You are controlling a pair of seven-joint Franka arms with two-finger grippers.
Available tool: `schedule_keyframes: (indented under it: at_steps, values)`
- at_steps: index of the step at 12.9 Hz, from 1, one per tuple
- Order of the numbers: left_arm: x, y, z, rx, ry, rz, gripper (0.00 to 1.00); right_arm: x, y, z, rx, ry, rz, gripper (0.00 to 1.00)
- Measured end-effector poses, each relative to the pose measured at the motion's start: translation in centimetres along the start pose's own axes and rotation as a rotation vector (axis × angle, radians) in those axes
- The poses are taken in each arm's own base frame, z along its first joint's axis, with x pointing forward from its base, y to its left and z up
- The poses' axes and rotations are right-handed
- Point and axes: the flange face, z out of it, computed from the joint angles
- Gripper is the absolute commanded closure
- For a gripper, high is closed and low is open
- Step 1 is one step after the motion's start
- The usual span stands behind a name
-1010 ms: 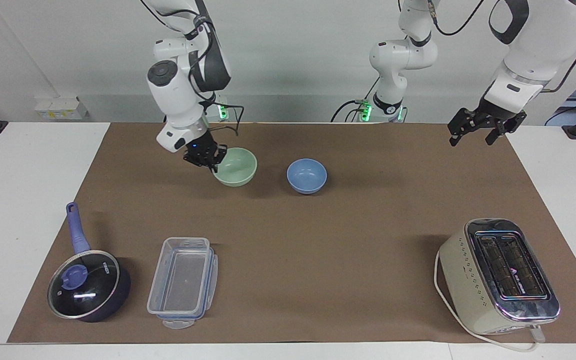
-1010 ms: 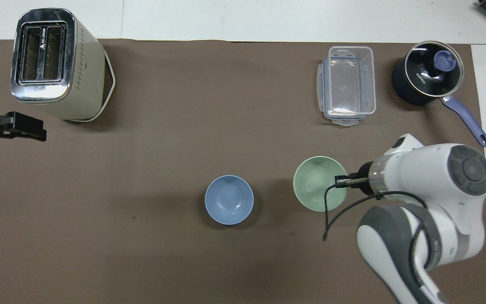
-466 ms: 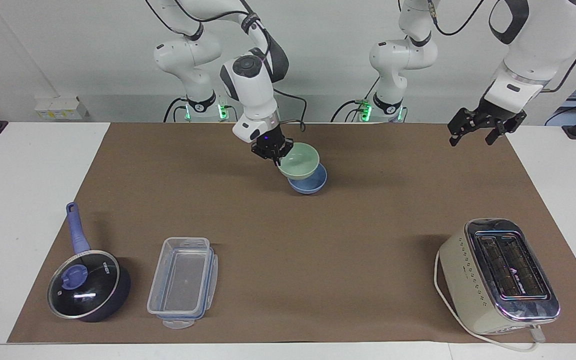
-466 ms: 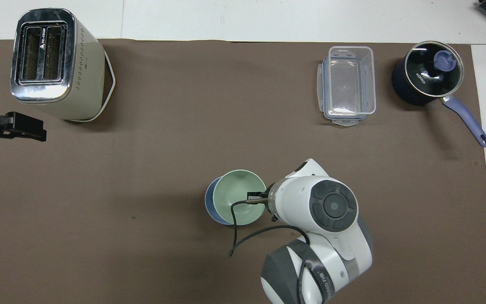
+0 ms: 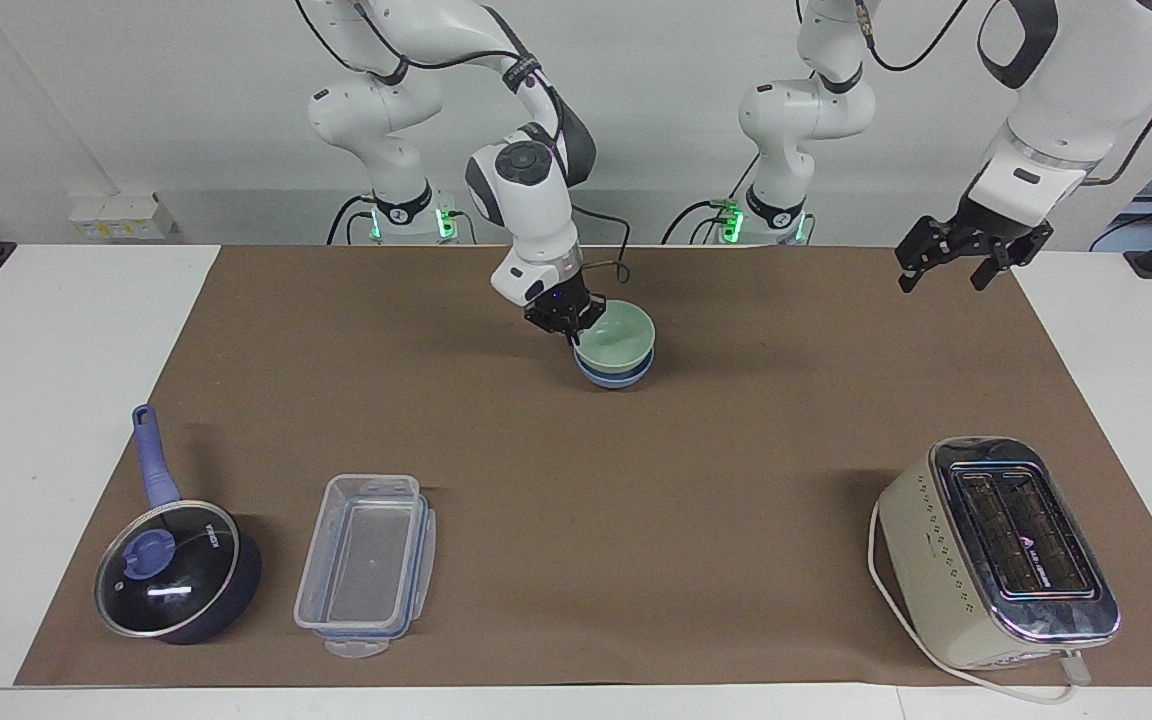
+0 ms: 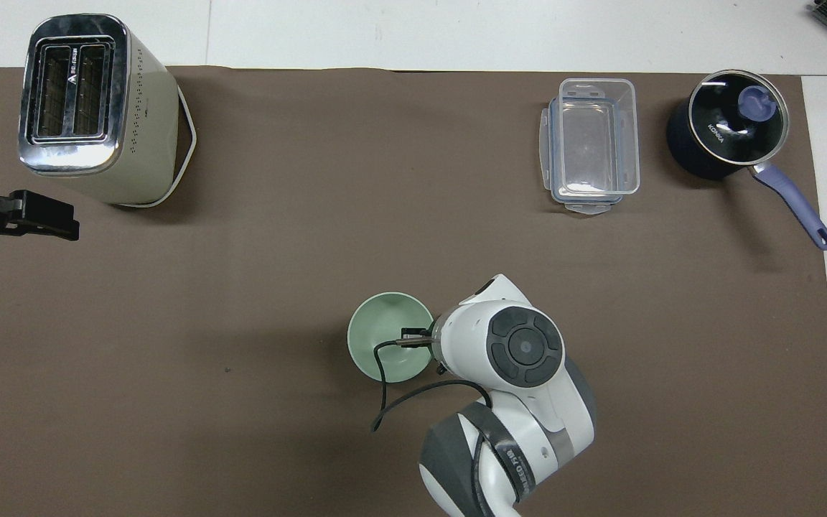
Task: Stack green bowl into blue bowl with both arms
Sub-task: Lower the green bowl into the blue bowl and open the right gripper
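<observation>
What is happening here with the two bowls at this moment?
The right arm's end effector grips the rim of the green bowl, which is now held just over the blue bowl on the brown mat. The left end effector, fingers open, waits in the air over the mat's edge at its own end.

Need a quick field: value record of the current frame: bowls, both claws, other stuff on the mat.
green bowl: held just over blue bowl, only the blue rim and base show
right claw: shut on green bowl rim
left claw: open, waiting over the mat's corner at the left arm's end
toaster: left arm's end
saucepan, lidded, beside clear container: right arm's end
</observation>
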Motion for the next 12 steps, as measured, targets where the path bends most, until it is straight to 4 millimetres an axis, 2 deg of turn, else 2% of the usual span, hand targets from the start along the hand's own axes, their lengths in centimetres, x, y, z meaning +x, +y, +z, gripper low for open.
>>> schedule_keyframes:
  at_steps: [3,4,5,7,9,10,11,12]
  values:
    - [0.0,0.0,0.0,0.0,0.0,0.0,0.0,-0.1,-0.07,0.41,-0.004,-0.006,-0.002,1.0]
    - [0.0,0.0,0.0,0.0,0.0,0.0,0.0,-0.13,-0.08,0.61,-0.006,-0.009,-0.002,0.95]
    - [0.0,0.0,0.0,0.0,0.0,0.0,0.0,-0.16,-0.1,0.75,-0.007,-0.011,-0.003,0.85]
    - [0.0,0.0,0.0,0.0,0.0,0.0,0.0,-0.16,-0.09,0.81,-0.008,-0.012,-0.002,0.55]
    - [0.0,0.0,0.0,0.0,0.0,0.0,0.0,-0.16,-0.11,0.8,-0.008,-0.012,0.003,0.41]
    - [0.0,0.0,0.0,0.0,0.0,0.0,0.0,-0.13,-0.16,0.74,-0.007,-0.011,0.018,0.3]
    - [0.0,0.0,0.0,0.0,0.0,0.0,0.0,-0.01,-0.32,0.51,-0.003,-0.006,0.033,0.13]
    - [0.0,0.0,0.0,0.0,0.0,0.0,0.0,0.24,-0.54,0.04,0.004,0.002,0.04,0.05]
